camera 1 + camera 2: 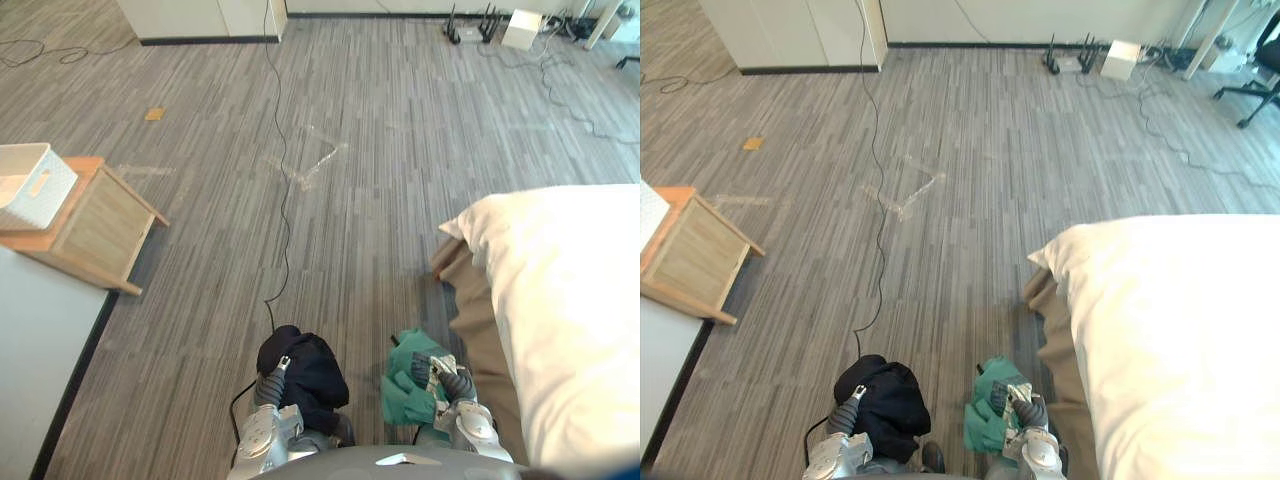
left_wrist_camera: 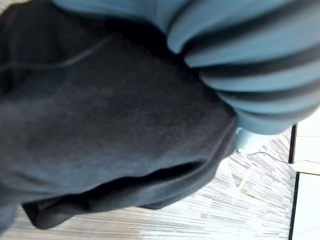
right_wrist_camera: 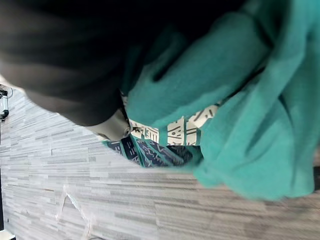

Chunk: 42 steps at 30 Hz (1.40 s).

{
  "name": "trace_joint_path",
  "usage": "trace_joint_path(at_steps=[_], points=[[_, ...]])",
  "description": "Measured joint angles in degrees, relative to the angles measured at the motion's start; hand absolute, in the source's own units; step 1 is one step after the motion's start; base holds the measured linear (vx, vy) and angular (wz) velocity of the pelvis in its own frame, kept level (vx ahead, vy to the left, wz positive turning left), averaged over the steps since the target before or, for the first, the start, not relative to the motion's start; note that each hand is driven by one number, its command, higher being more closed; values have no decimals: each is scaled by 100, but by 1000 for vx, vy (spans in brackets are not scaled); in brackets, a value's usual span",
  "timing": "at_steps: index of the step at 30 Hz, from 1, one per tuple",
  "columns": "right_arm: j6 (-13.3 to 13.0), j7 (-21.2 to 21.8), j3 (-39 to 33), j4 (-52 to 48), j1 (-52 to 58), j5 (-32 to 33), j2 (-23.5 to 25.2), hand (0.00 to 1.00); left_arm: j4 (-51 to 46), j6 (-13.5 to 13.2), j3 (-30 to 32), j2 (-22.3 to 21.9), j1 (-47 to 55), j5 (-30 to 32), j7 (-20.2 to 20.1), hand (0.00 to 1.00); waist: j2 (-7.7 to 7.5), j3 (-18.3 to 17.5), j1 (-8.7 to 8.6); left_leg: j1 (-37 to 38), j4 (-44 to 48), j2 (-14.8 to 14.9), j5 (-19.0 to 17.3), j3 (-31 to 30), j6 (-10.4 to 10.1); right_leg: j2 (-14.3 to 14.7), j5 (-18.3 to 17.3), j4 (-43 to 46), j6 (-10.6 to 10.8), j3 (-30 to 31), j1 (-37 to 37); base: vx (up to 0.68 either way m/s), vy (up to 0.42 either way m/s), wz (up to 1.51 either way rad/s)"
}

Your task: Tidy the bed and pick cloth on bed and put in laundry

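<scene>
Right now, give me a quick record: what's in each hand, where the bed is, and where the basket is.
left hand: closed on a bundled black cloth
right hand: closed on a green cloth with a patterned patch
bed: on the robot's right, white cover
basket: white, on a wooden stand, ahead on the left
cloths in basket: neither yet

Bright even light w/ glare on bed.
</scene>
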Motion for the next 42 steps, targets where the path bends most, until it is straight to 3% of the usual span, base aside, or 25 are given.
trace_joint_path(at_steps=[2, 5, 6, 7, 8, 9, 12, 13, 14, 16, 17, 19, 22, 24, 25, 26, 27, 30, 33, 34, 35, 36, 38, 40, 42], points=[[-9, -11, -84, -79, -94, 1, -17, 100, -1, -4, -18, -61, -151, -1, -1, 100, 206, 137, -49, 179, 37, 251, -3, -289, -17, 173, -151, -649, -182, -403, -285, 317, -123, 69], [-50, 11, -37, -158, -148, 0, -69, 100, -2, -19, 2, -113, -242, 1, -9, 100, 352, 210, -40, 332, 194, 626, -153, -512, -432, 672, 276, -3072, -41, -418, -526, 414, -210, 67], [-45, 17, -30, -148, -218, 0, -49, 100, -4, -21, 44, -99, -242, 1, -11, 100, 292, 203, -36, 428, 205, 710, -293, -572, -739, 793, 974, -4360, -45, -223, -565, 491, -322, 87], [-39, 18, -21, -96, -180, 1, -49, 100, -5, -22, 85, -73, -184, 1, -15, 100, 94, 128, -33, 536, 211, 718, -493, -580, -1059, 824, 2161, -5255, -77, 111, -565, 518, -353, 68], [-34, 18, -38, -2, -246, 2, -113, 100, 135, -11, 115, -131, -233, -2, -17, 100, 255, 181, -19, 611, 212, 852, -587, -594, -1188, 1000, 2522, -5242, -407, 148, -533, 565, -378, 26], [8, 13, -78, 162, -522, 3, -230, 100, 179, 17, 158, -262, -233, -1, -29, 100, 455, 222, 68, 510, 260, 1098, -432, -546, -1301, 1158, 2421, -5082, -490, 216, -566, 431, -285, -1], [23, 29, -65, 346, -739, 2, -305, 100, 243, 15, 116, -408, -180, -9, -122, 100, 496, 266, 65, 760, 168, 1209, 214, -548, -1229, 1188, 1680, -4366, -547, 138, -531, 389, -266, 22], [23, 58, 3, 406, -773, 2, -308, 100, 242, 8, 161, -435, -178, -39, -159, 100, 489, 274, 84, 469, 954, 1366, 221, -644, -1219, 1273, 1402, -4354, -505, 48, -329, 353, -273, 41], [16, 62, 112, 475, -773, 6, -321, 100, 252, 8, 200, -451, -174, -128, -174, 100, 487, 286, 145, -67, 2167, 1531, 406, -775, -968, 1315, 1208, -4462, -479, -96, -68, 393, -307, 37], [17, 68, 306, 513, -690, 12, -312, 100, 253, 11, 247, -424, -133, -308, -187, 100, 552, 346, 264, -704, 3761, 1880, 1252, -769, -855, 1555, 1034, -4826, -520, -137, 493, 339, -225, 12], [13, 68, 357, 513, -670, 14, -329, 100, 264, 11, 252, -405, -123, -387, -191, 100, 614, 392, 337, -1058, 4589, 2063, 875, -684, -801, 1703, 857, -4986, -617, -119, 815, 307, -149, -1], [14, 67, 356, 555, -711, 15, -328, 100, 262, 11, 249, -407, -122, -452, -199, 100, 644, 408, 351, -1531, 5079, 1945, 358, -604, -877, 1741, 675, -5084, -708, -12, 1044, 317, -94, -18], [28, 112, 355, 586, -738, 12, -318, 100, 208, 11, 253, -405, -120, -454, -215, 100, 641, 412, 396, -2074, 4532, 1494, -205, -319, -936, 1753, 613, -5352, -729, 172, 1396, 251, -1, -37], [60, 127, 292, 586, -646, 7, -310, 100, 196, 11, 258, -406, -127, -479, -277, 100, 639, 406, 508, -2060, 2939, 1238, -262, -67, -929, 1714, 640, -5421, -582, 192, 1608, 289, 93, -52], [62, 127, 259, 585, -618, 7, -307, 100, 196, 12, 258, -406, -125, -508, -299, 100, 643, 404, 516, -2030, 2427, 1171, -174, -37, -911, 1714, 619, -5425, -537, 189, 1667, 378, 166, -34], [62, 127, 178, 572, -521, 6, -301, 100, 199, 23, 260, -406, -121, -521, -329, 100, 668, 379, 523, -2010, 1371, 1069, 312, 61, -857, 1718, 534, -5420, -392, 139, 1761, 415, 193, -1], [94, 120, 145, 598, -482, 5, -257, 100, 181, 34, 316, -383, -128, -538, -333, 100, 612, 381, 538, -1834, 935, 932, 845, 204, -496, 1618, 440, -5404, -236, 143, 1922, 379, 161, 16], [118, 86, 154, 488, -319, 4, -157, 100, 121, 28, 380, -295, -215, -546, -328, 100, 206, 272, 526, -1866, 913, 532, 901, 297, -388, 1359, 660, -5888, 60, 103, 2173, 406, 99, 52], [125, 51, 184, 480, -277, -5, 10, 100, -132, 17, 543, -317, -124, -564, -321, 100, 0, 258, 643, -2044, 1614, 488, 531, 742, -243, 1185, 774, -5941, 240, 193, 2713, 328, 112, 35], [120, 51, 198, 457, -142, -48, -41, 100, -155, 13, 498, -359, -21, -559, -317, 100, 200, 94, 667, -1896, 1161, 502, 754, 739, -152, 1268, 673, -5686, 316, 183, 2690, 219, 135, 15], [110, 50, 199, 570, -198, -141, -54, 100, -80, 10, 476, -313, 66, -558, -325, 100, 175, 26, 634, -1615, 981, 431, 244, 851, -110, 1068, 153, -4713, 559, 270, 2525, 228, 116, 4], [120, 47, 203, 583, -203, -169, -48, 100, 35, 36, 472, -296, 61, -558, -322, 100, 118, -21, 609, -1497, 844, 320, 191, 860, -141, 861, -11, -4068, 660, 294, 2278, 300, 107, 9], [124, 62, 182, 573, -175, -219, -27, 100, 131, 117, 443, -189, 78, -558, -289, 100, -55, -35, 502, -1037, 417, 39, 170, 774, -137, 229, 398, -1369, 834, 493, 1082, 384, 95, 23], [116, 86, 102, 466, -115, -223, -12, 100, 137, 168, 290, 37, 92, -554, -274, 100, -142, 34, 380, -690, 402, -42, 58, 466, -46, -126, 323, -147, 536, 204, 700, 415, 32, 68], [113, 86, 11, 421, -108, -220, -19, 100, 137, 202, 227, 74, 121, -544, -275, 100, -103, 81, 229, -315, 321, 4, -13, 194, -57, -240, 95, 115, 210, -142, 504, 456, -35, 84]])
